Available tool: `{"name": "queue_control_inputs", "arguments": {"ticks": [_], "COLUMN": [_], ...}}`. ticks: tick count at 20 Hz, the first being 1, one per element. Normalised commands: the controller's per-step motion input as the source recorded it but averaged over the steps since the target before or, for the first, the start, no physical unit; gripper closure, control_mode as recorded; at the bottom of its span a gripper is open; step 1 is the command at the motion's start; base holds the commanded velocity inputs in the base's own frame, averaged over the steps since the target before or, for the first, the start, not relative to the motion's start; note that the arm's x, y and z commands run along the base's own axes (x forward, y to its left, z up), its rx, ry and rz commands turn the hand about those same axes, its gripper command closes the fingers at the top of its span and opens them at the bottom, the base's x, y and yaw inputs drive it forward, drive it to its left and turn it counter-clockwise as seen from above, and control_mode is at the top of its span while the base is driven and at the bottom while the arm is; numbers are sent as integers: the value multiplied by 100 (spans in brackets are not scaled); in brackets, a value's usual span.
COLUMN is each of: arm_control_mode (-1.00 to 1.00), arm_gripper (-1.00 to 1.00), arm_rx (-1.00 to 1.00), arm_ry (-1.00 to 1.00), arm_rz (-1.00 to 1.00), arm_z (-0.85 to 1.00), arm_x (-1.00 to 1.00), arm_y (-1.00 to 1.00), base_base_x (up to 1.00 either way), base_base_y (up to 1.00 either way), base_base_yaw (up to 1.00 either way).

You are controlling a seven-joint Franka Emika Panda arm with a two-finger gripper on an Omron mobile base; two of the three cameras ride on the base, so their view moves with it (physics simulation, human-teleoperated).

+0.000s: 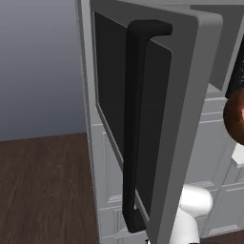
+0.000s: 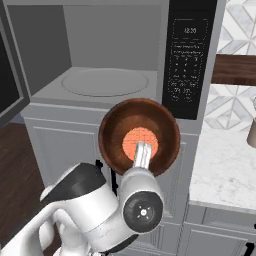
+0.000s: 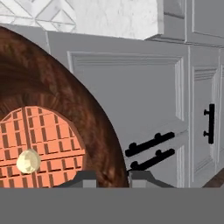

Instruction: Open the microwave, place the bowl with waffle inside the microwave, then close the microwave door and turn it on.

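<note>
Fingers (image 3: 89, 177) clamp the rim of the bowl (image 2: 139, 136), held before the open microwave (image 2: 107, 60); hand view shows the gridded waffle (image 3: 39, 144), left base view the swung-out microwave door (image 1: 186, 95)

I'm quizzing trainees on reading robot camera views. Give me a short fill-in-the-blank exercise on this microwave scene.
1. The microwave door stands ____.
2. The gripper holds a brown bowl by its ____.
3. The food in the bowl is an orange ____, with a pale pat on it in the hand view.
4. The turntable inside the microwave has ____ on it.

Missing words: open; rim; waffle; nothing
</note>
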Motion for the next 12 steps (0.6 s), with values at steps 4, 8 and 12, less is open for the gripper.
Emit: {"name": "queue_control_inputs", "arguments": {"ticks": [4, 8, 12], "arm_control_mode": [-100, -100, -100], "arm_gripper": [100, 100, 100], "arm_rx": [-10, -5, -8], "arm_ry": [-1, -2, 0], "arm_rz": [0, 1, 8], "arm_z": [100, 100, 87], "arm_x": [13, 51, 89], "arm_y": [100, 86, 58], "base_base_x": [0, 0, 0], "base_base_y": [0, 0, 0], "base_base_yaw": [0, 0, 0]}}
